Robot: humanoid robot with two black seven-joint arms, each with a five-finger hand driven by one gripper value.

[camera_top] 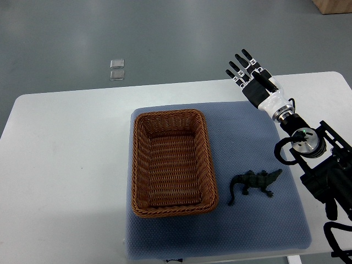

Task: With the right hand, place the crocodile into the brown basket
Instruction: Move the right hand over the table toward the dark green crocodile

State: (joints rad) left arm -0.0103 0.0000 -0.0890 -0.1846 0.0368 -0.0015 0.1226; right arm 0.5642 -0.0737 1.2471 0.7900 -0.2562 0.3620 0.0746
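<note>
Nearest the lens lies the front edge of a blue-grey mat [253,220], spread over a white bench [66,165] with rounded corners; a small dark tag on that edge is cut off by the frame and cannot be read. On the left half of the mat sits the brown basket [133,165], a woven rectangle with its long sides running away from the camera; its ribbed floor shows bare from wall to wall.

Just to the right of the basket, apart from it and wholly on the mat, is the crocodile [254,182]; it is dark green and lies roughly crosswise, its thin tail curving toward the camera at the basket end; its surface detail is too small and dark to make out.

Well beyond the toy, over the far right part of the bench, is the right hand [256,88]; its black fingers [242,58] are stretched straight and slightly fanned, pointing away past the mat's far edge, and it holds nothing; whether it touches the bench cannot be told. A white wrist joins it to the right arm [308,148], whose black links and cables run off the frame at the lower right.

Grey floor [165,33] lies beyond the bench; two small clear squares [116,70] rest on it; a tan wooden corner [335,5] is clipped at the upper right.
</note>
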